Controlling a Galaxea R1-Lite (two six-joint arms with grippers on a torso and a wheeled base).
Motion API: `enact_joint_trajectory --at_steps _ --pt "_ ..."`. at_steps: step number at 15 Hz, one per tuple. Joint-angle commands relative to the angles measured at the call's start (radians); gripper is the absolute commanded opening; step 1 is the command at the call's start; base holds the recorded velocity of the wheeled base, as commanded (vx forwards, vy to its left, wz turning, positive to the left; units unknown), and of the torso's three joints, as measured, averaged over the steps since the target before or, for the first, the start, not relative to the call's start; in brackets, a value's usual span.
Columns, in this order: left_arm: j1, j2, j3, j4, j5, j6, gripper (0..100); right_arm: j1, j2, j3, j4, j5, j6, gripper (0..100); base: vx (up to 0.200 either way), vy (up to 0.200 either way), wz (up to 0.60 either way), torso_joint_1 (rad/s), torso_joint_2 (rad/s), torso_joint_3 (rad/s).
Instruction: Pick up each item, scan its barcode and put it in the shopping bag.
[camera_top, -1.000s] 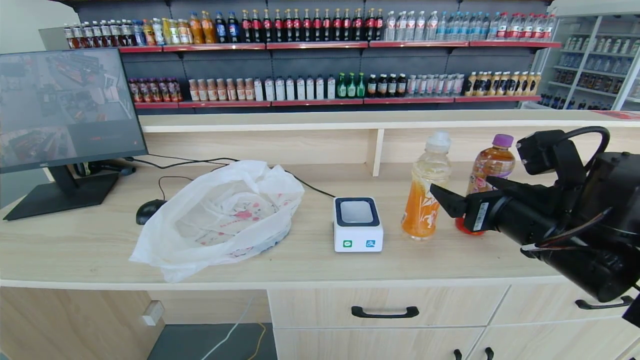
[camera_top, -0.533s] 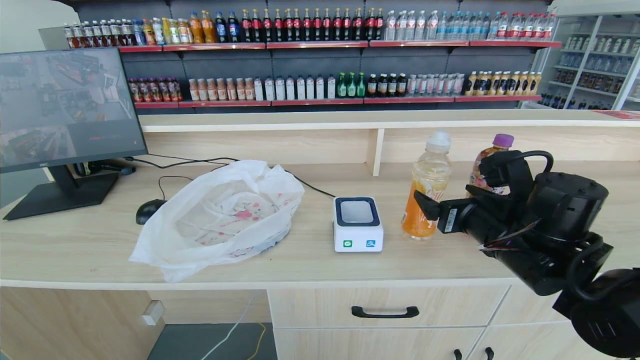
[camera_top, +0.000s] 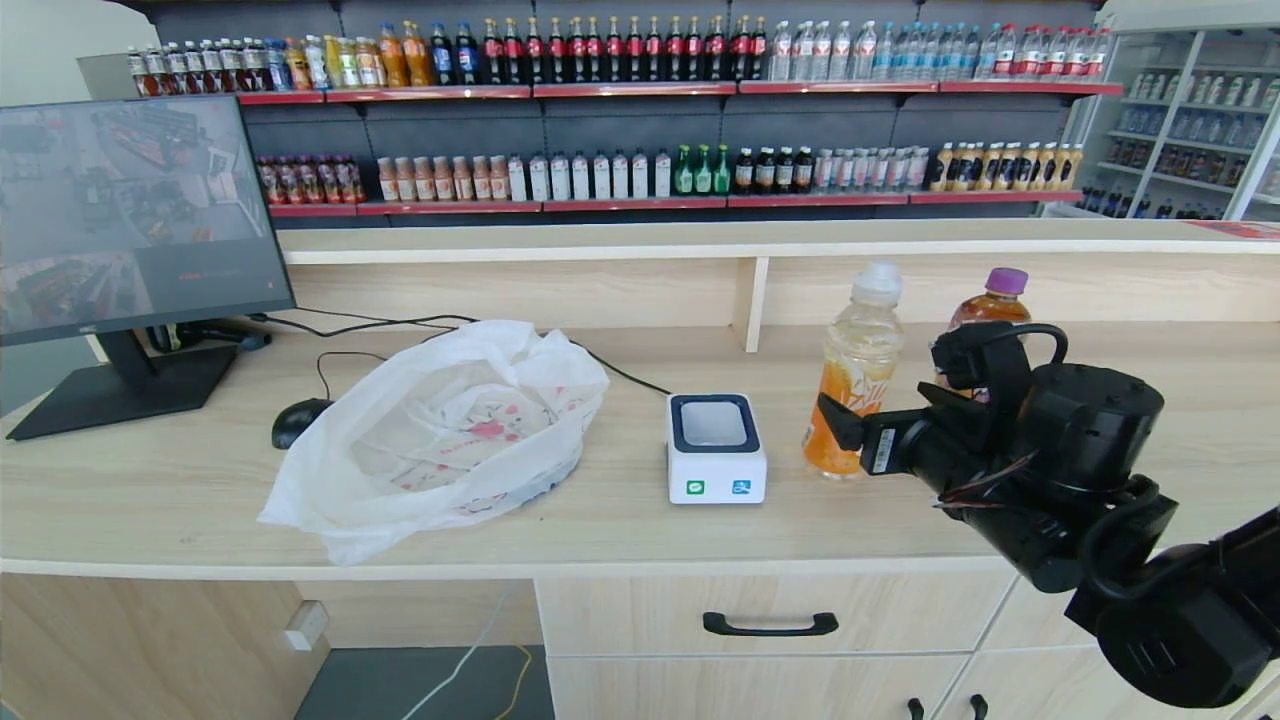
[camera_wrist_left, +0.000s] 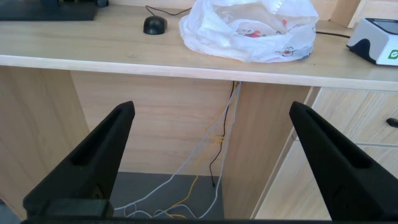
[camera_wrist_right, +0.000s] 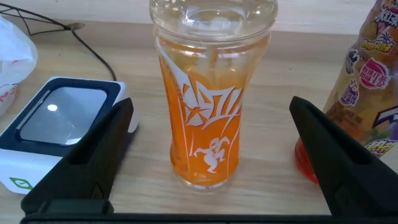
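An orange-drink bottle (camera_top: 857, 360) with a white cap stands upright on the wooden counter (camera_top: 620, 520), right of the white barcode scanner (camera_top: 715, 447). Behind it to the right stands a brown-drink bottle (camera_top: 996, 300) with a purple cap. My right gripper (camera_top: 868, 425) is open at the orange bottle's lower half; in the right wrist view the orange bottle (camera_wrist_right: 211, 124) stands just ahead of the open right gripper (camera_wrist_right: 211, 109), with the scanner (camera_wrist_right: 56, 134) and the purple-cap bottle (camera_wrist_right: 367, 93) to either side. The white shopping bag (camera_top: 450, 430) lies open left of the scanner. My left gripper (camera_wrist_left: 211, 112) hangs open below the counter edge.
A monitor (camera_top: 130, 210) stands at the counter's far left, with a black mouse (camera_top: 295, 420) and cables beside the bag. A raised ledge (camera_top: 750, 240) with an upright divider (camera_top: 750, 300) runs behind the bottles. Drawers with black handles (camera_top: 770, 625) sit under the counter.
My right arm has come down and to the left, bringing its open gripper close to the orange bottle's lower half. The bottles, scanner and bag have not moved.
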Motion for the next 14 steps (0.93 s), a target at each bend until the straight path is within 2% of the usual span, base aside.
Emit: enact_joint_trajectory --at_steps 1,14 --pt "0.000 0.000 0.000 0.000 0.000 0.001 100 0.000 0.012 -0.003 -0.007 0.000 0.000 100 0.000 0.000 0.00 0.000 0.00 0.000" --pt "0.000 0.000 0.000 0.000 0.000 0.001 100 -0.020 0.088 -0.095 -0.011 0.002 0.000 100 0.000 0.000 0.00 0.000 0.00 0.000"
